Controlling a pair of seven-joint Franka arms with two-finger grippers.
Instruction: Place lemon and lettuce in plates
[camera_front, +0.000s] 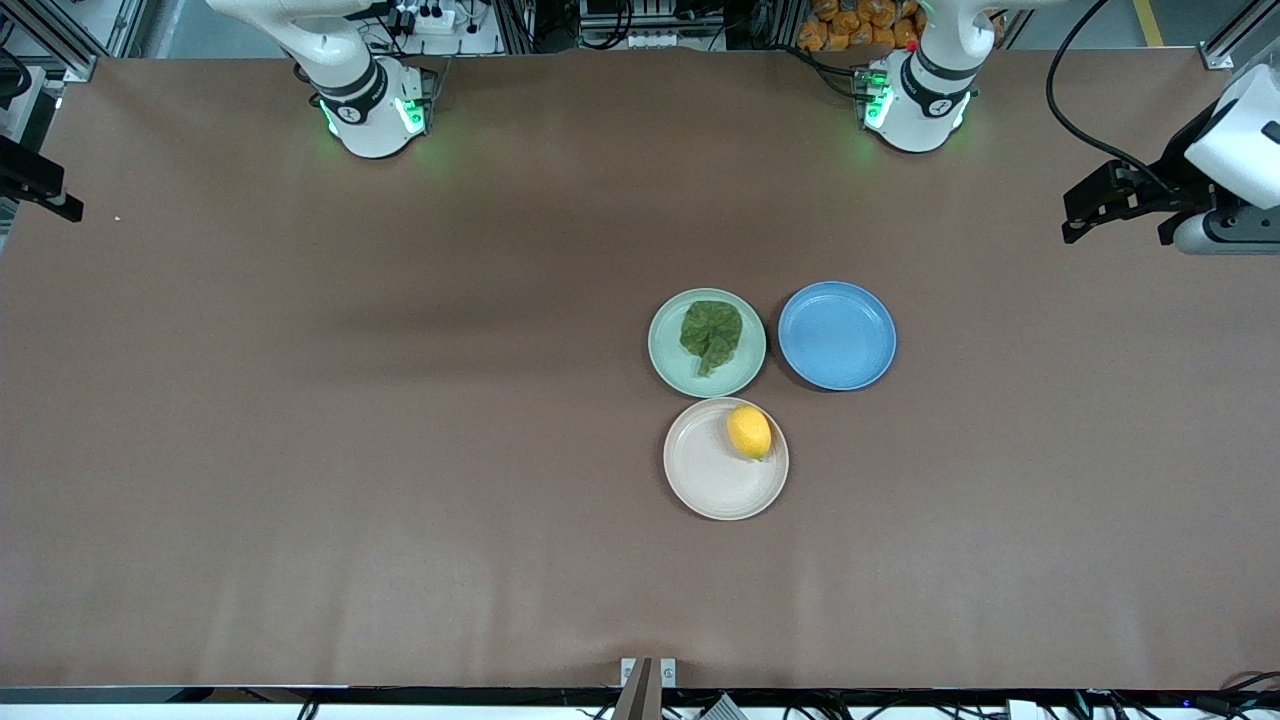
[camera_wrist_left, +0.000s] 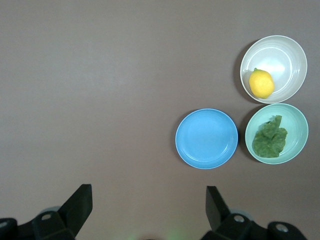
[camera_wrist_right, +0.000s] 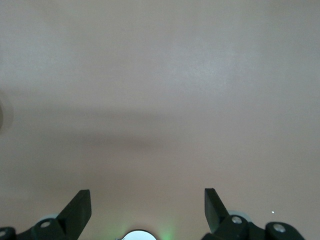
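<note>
Nearest the camera, the lemon (camera_front: 749, 431) lies in the beige plate (camera_front: 700, 480), the lettuce (camera_front: 712, 335) in the mint plate (camera_front: 670, 350) just beside it, so the task looks finished; left gripper (camera_wrist_left: 149, 200) and right gripper (camera_wrist_right: 147, 200) wait empty, jaws apart, needing no further move.

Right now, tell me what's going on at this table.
Nothing is being handled. The lettuce lies in the mint green plate and the lemon sits in the beige plate; the blue plate beside them holds nothing. The left gripper is open over bare table toward its own end, and the right gripper waits open over bare table too.
</note>
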